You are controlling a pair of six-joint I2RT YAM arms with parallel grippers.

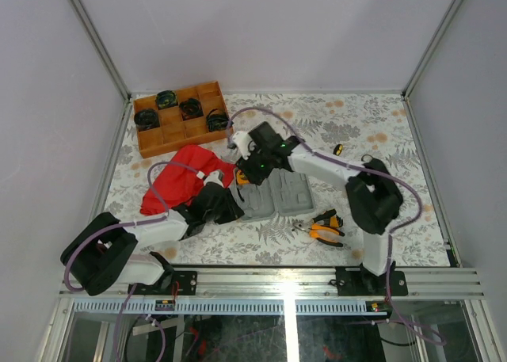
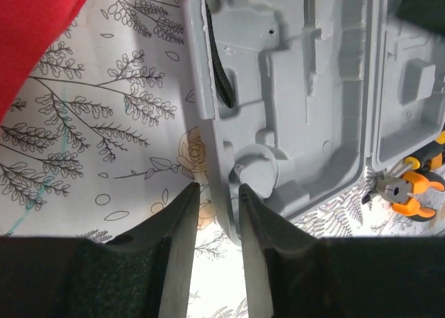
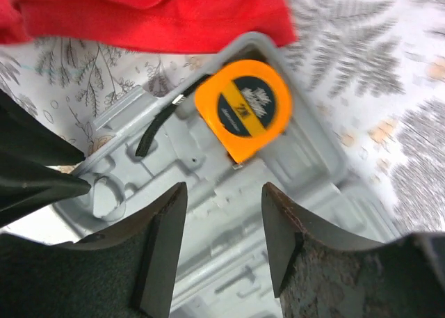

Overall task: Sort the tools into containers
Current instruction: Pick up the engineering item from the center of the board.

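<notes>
Sitting in grey case [image 3: 306, 158], round orange tape measure [image 3: 242, 108] — yellow-and-black face

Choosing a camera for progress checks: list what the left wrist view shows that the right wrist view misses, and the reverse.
Left wrist only: orange-and-black pliers lying beside the flat grey plastic tool case. Right wrist only: the round orange tape measure lying in the case's corner recess, with the open right gripper above, empty. Both: the case, the red cloth, the floral tablecloth, and the left gripper part open around the case's rim.
</notes>
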